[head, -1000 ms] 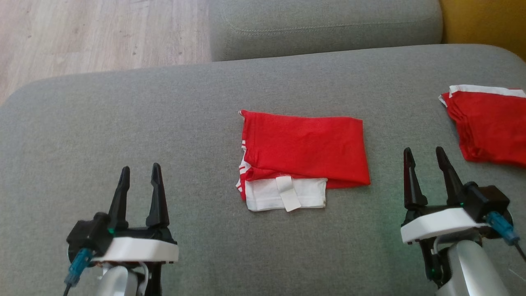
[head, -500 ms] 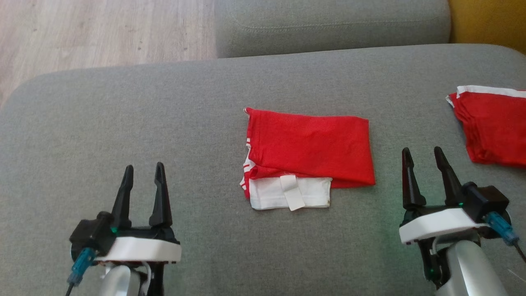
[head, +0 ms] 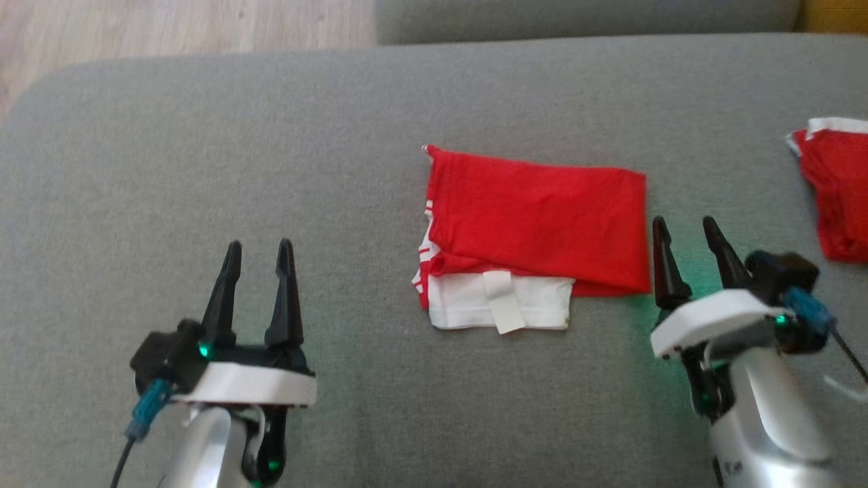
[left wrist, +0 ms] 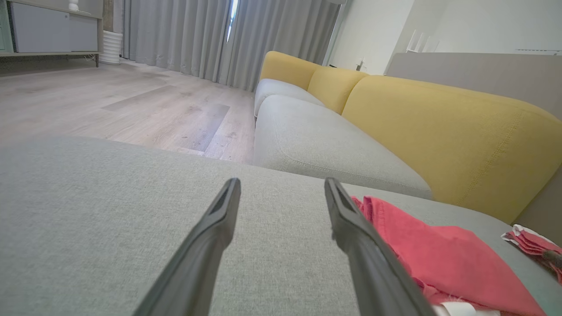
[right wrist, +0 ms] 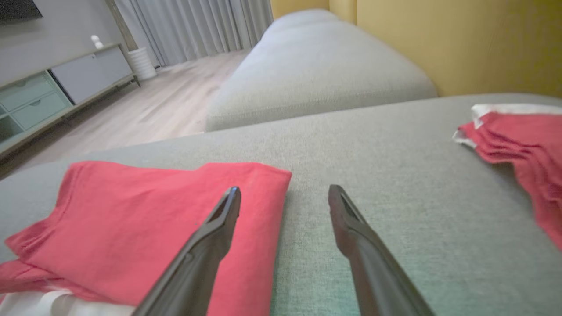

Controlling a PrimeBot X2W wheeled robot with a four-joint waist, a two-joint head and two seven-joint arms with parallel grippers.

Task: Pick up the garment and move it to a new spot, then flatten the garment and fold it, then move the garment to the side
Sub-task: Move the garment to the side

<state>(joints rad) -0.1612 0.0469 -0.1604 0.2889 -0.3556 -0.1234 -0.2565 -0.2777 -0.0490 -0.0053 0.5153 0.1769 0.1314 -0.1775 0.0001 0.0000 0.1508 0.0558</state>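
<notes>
1. The garment [head: 536,224] is red, folded into a rectangle and lying flat mid-way across the grey sofa cushion [head: 203,169]. A white layer with a white tag [head: 505,312] sticks out at the near edge, and there are white stripes at the left edge.
2. left pincer [head: 259,244]: fingers spread, empty, over bare cushion, well left of the garment.
3. right pincer [head: 683,221]: fingers spread, empty, just beside the garment's right edge. In the right wrist view one finger overlaps the red cloth and the other is over bare cushion. Can't tell if there is contact.
4. A second red-and-white cloth pile [head: 837,196] is at the cushion's far right, well apart from the garment.
5. Behind: another grey seat cushion [left wrist: 316,145], yellow backrest [left wrist: 439,131], wood floor [left wrist: 131,105].
</notes>
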